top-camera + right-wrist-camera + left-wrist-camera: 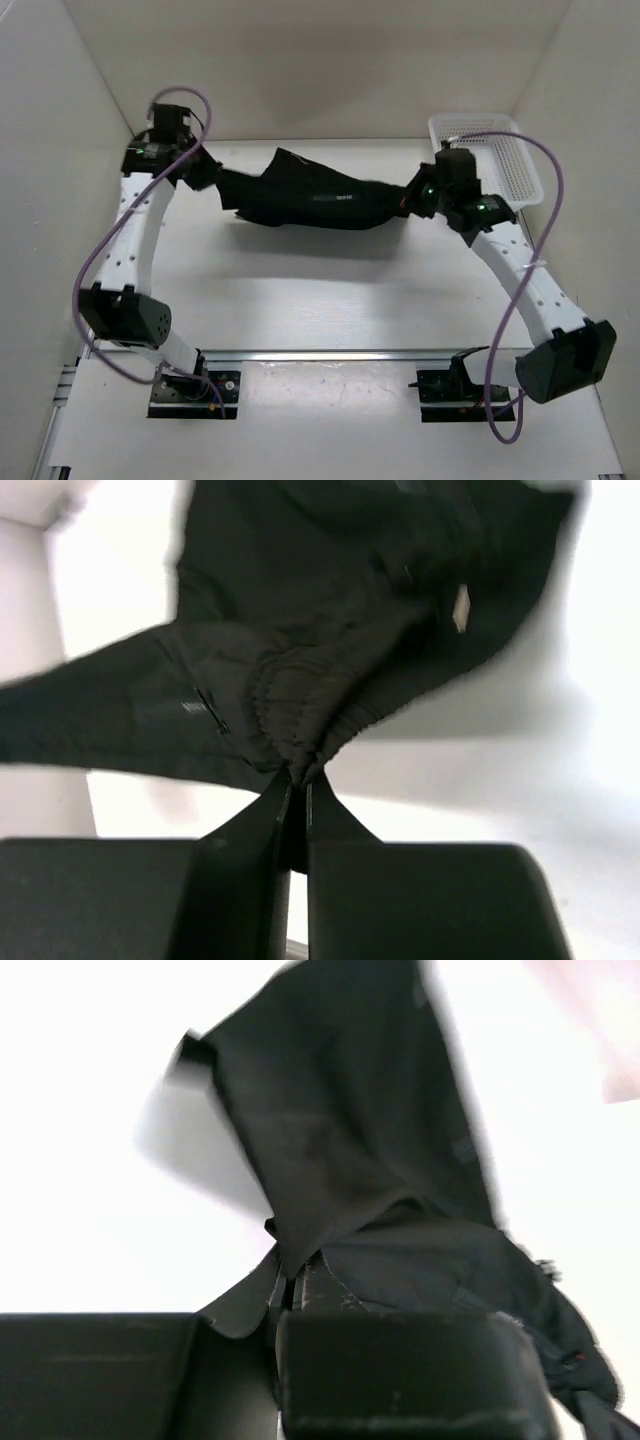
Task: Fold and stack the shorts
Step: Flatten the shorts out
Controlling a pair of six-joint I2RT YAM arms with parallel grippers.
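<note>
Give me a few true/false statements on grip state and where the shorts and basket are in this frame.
1. The left jaws are shut on one end of the shorts. True.
2. The right jaws are open and clear of the fabric. False: the right wrist view shows them shut on a bunched edge of the shorts.
3. The shorts lie folded inside the white basket. False: they are unfolded, stretched between the two arms, to the left of the basket.
4. The basket sits at the far right corner of the table, behind the right arm. True.
</note>
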